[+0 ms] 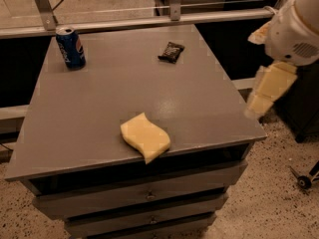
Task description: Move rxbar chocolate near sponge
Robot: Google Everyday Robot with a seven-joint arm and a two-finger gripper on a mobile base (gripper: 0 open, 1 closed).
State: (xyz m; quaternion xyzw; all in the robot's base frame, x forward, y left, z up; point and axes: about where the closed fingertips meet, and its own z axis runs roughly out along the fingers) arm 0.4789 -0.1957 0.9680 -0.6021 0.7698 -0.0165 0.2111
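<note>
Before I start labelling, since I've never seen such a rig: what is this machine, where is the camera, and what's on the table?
It is a robot with its right arm in view. Its single camera looks down on a grey table; where it is mounted is not on record. The pale arm at the right ends in the end effector, hanging beside the table's right edge with nothing seen in it. On the table lie a blue Pepsi can far left, the rxbar chocolate at the far side, and the yellow sponge at the near edge.
</note>
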